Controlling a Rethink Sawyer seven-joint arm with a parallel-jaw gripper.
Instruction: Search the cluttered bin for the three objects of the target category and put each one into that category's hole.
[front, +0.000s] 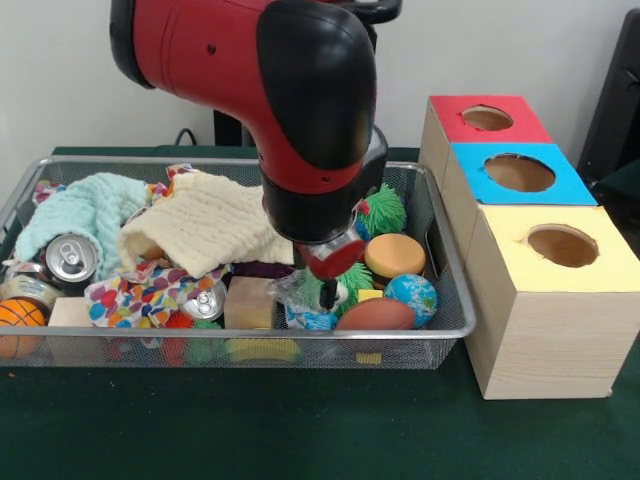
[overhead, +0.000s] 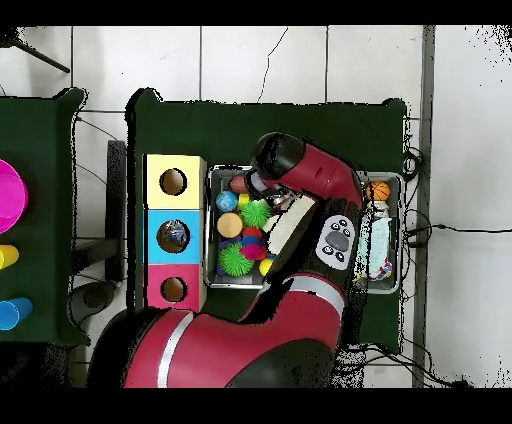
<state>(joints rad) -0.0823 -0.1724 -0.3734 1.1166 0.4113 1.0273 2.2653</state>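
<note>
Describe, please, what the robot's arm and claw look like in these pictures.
The arm is bulky and rounded, with glossy red shells and black joint covers. In the overhead view, a grey oval panel with dark buttons sits on one link. The claw hangs under a black wrist; only a red rounded piece and a thin dark tip show, so its shape is unclear. No cables run along the arm.

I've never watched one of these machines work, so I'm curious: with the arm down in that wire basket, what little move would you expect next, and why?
Probably a short straight descent, then a grasp. The gripper hangs right over a crinkly clear packet with blue print at the bin's near rim, wedged between a tan block and a brown ball. Whether it is already touching the packet, I cannot tell.
</note>
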